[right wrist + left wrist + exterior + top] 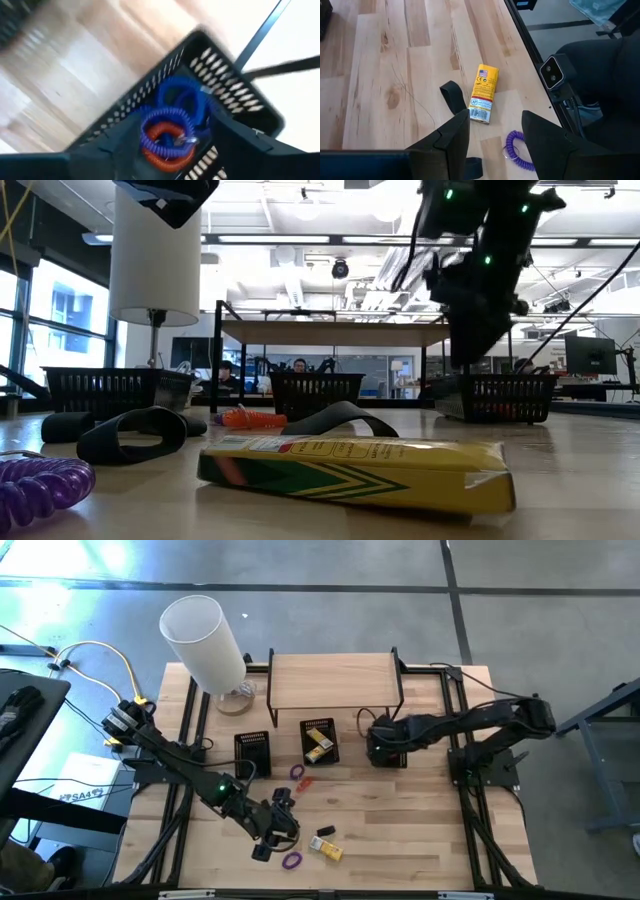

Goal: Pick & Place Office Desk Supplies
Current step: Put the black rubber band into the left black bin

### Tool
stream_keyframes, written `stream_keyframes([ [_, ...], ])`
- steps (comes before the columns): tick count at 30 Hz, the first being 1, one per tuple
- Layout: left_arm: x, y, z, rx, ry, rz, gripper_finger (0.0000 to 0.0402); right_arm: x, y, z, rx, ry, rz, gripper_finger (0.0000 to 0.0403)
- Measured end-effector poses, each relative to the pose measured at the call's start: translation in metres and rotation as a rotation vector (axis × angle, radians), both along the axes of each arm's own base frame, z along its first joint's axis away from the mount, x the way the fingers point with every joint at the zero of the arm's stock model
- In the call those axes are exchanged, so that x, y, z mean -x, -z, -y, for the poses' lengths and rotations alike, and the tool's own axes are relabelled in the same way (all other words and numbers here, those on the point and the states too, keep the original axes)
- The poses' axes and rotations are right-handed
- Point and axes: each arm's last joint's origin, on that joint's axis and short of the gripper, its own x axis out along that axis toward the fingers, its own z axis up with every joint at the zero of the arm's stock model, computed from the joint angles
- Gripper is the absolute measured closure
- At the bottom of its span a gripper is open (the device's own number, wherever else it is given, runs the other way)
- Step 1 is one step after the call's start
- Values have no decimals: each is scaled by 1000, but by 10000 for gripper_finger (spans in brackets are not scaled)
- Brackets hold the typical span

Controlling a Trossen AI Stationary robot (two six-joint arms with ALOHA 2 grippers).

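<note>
On the bench (400,830), the left end effector (272,835) hovers at the near edge, fingers spread and empty. The yellow box (483,92) lies just to its right, long axis running left-right, the purple coil (517,150) nearer. The right end effector (385,748) is far off over its basket (235,95); its fingers are partly open.

**Clutter at the near edge, open wood to the right**

Near-right table (430,830) lies bare. Near centre, a yellow box (330,851), black strap loops and purple coil (291,860) crowd it. Farther off, three black baskets (318,741), a raised shelf (330,680) and white cylinder (205,640) block passage.
</note>
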Motion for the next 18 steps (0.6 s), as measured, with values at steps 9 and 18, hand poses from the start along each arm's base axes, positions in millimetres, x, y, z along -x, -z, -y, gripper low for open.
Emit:
stream_keyframes([
  [9,-1,5,-10,2,-94,-68,227,23,-57,-25,189,-99,284,163],
  [18,15,24,-26,-236,-107,-286,227,27,-91,-84,186,-404,600,164],
])
